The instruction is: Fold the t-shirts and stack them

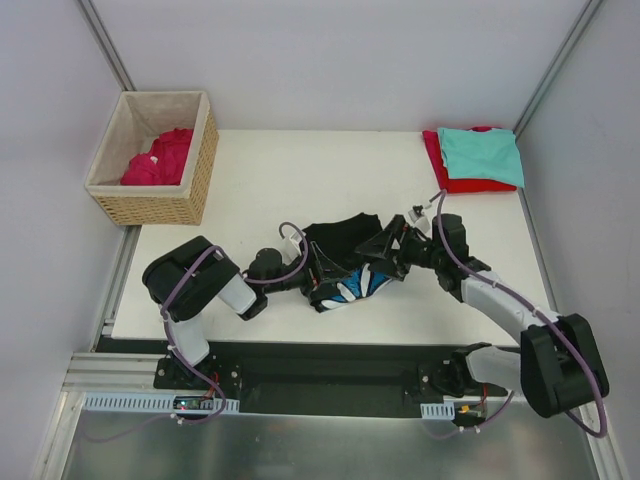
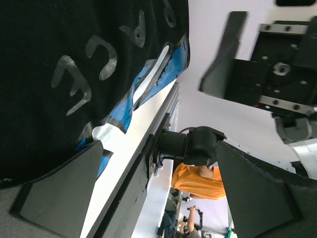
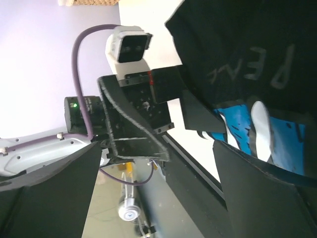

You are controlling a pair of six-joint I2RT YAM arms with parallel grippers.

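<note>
Black shirt (image 1: 345,238) lies bunched mid-desk (image 1: 270,180), toward the near edge. Blue/white print shows on its near side, and grey lettering shows in both wrist views.

Left claw (image 1: 322,278) is at the shirt's L side, low over the desk. Its fingers (image 2: 64,193) are spread wide w/ nothing pinched btw them. Cloth sits just by one finger; contact, can't tell.

Right claw (image 1: 388,248) is at the shirt's R side, also spread wide, fingers (image 3: 257,193) w/ nothing in grip. Shirt is off to one side of it in its wrist view.

The 2 claws face each other across the shirt, close together.

Teal shirt (image 1: 482,155) is folded on top of the red shirt (image 1: 440,165); stack is at the far R corner of the desk.

Crimson-pink shirt (image 1: 160,158) is crumpled inside the wicker basket (image 1: 165,208), at the desk's far L corner.
</note>
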